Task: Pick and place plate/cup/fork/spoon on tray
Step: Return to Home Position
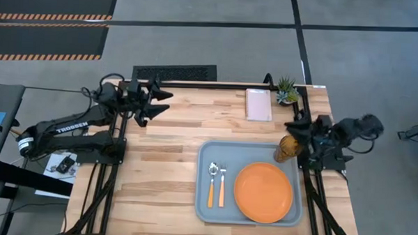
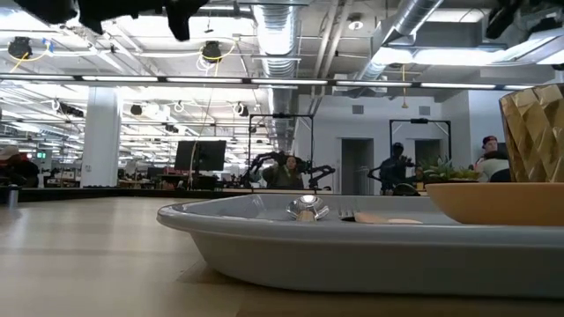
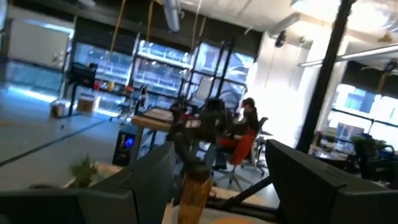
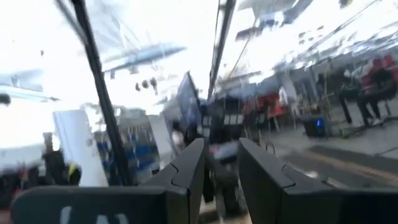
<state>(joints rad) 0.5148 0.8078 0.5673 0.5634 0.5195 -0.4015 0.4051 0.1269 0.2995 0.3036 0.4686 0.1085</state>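
Observation:
The grey-blue tray (image 1: 205, 201) lies on the right half of the wooden table. On it the orange plate (image 1: 263, 192) lies flat at the near right. The spoon (image 1: 211, 182) and the fork (image 1: 222, 185) lie side by side at its left, handles toward the near edge. The amber cup (image 1: 286, 149) stands upright in the tray's far right corner; it also shows in the low view (image 2: 533, 132). My right gripper (image 1: 290, 126) is open just beyond the cup's far side, pointing left, with nothing in it. My left gripper (image 1: 169, 101) is open and empty over the far left of the table.
A pale pink pad (image 1: 258, 104) and a small green potted plant (image 1: 287, 91) sit at the table's far edge, behind the tray. Bare wood (image 1: 151, 171) lies left of the tray. People sit in the room beyond the table.

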